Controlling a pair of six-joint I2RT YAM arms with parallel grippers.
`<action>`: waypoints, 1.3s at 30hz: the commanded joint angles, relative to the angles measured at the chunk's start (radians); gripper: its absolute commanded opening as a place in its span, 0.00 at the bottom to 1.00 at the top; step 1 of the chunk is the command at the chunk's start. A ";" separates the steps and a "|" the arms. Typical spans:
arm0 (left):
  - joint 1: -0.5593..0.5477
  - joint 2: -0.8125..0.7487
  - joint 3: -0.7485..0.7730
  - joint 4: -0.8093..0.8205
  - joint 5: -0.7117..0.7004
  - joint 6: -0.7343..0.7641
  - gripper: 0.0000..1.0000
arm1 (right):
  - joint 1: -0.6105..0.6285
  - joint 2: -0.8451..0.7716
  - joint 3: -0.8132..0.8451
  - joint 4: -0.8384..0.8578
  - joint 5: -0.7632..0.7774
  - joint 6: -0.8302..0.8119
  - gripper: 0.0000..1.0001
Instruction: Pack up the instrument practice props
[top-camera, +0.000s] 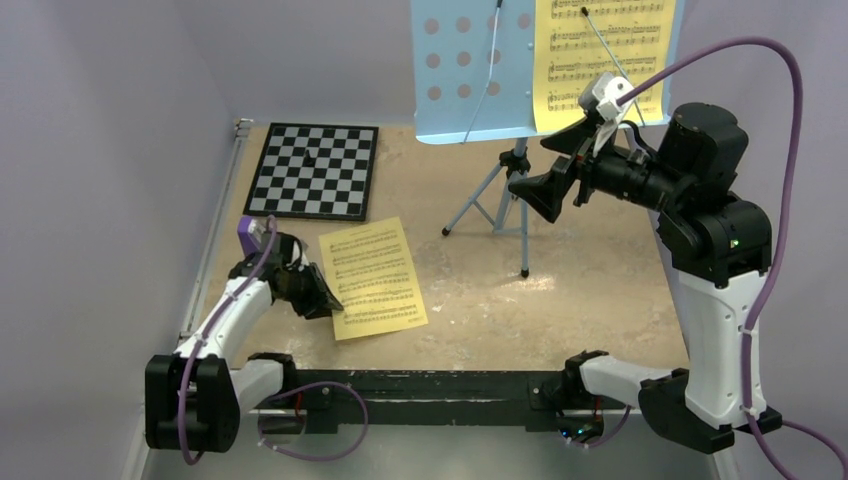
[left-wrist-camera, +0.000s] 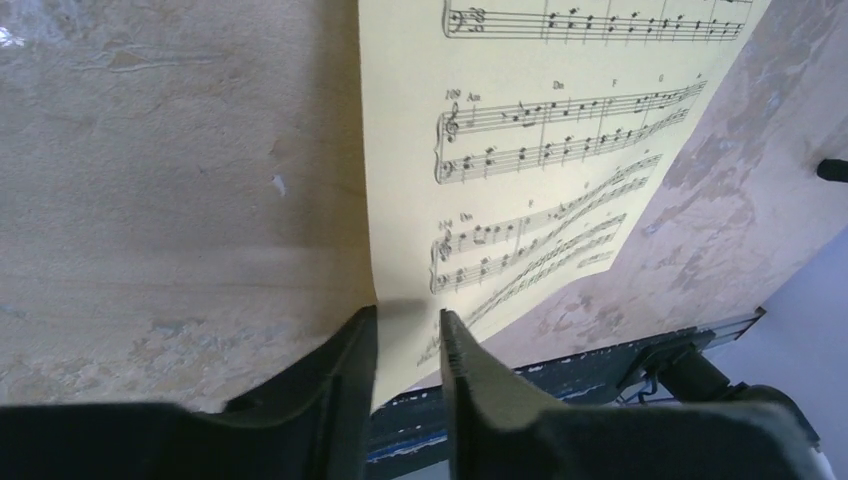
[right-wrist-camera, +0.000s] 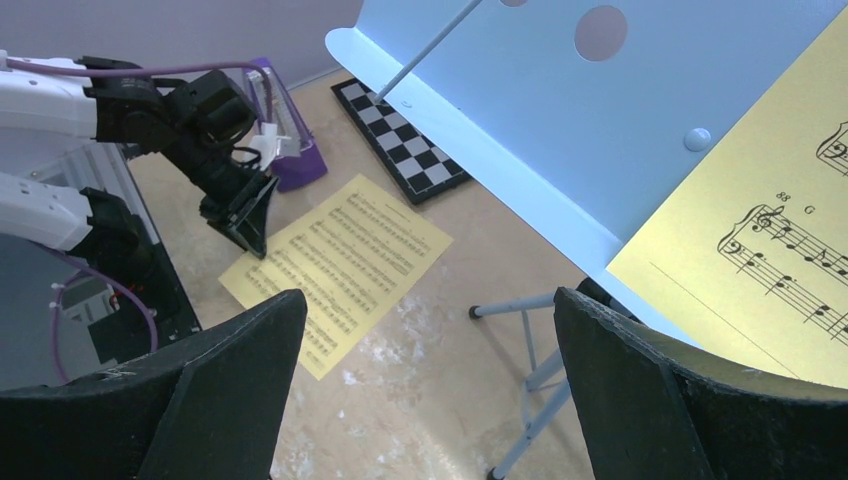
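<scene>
Straddling edge of yellow sheet (top-camera: 375, 278), left gripper (left-wrist-camera: 408, 318) slightly parted beside metronome (top-camera: 250, 232); right gripper (right-wrist-camera: 428, 298) gapes facing stand (top-camera: 470, 100)

The left arm (top-camera: 232, 318) and right arm (top-camera: 712, 310) wore white shells over black joints. Purple cables (top-camera: 790, 150) ran along both. The left claw (top-camera: 322, 298) and right claw (top-camera: 552, 168) had black, wedge-shaped fingers (right-wrist-camera: 230, 390). A small green light (top-camera: 735, 243) showed on the right arm.

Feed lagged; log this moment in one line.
left end effector: open, astride table sheet edge | right end effector: open, near stand tray
</scene>
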 joint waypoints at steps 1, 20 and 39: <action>0.014 -0.045 0.038 -0.039 -0.052 0.027 0.38 | -0.001 -0.008 0.015 0.047 -0.030 0.027 0.99; -0.082 -0.104 0.192 0.005 0.241 0.276 0.51 | -0.001 -0.090 0.093 -0.058 0.041 -0.059 0.99; -0.063 0.024 0.908 0.643 0.409 0.114 0.89 | -0.312 0.044 0.303 0.078 0.626 0.084 0.99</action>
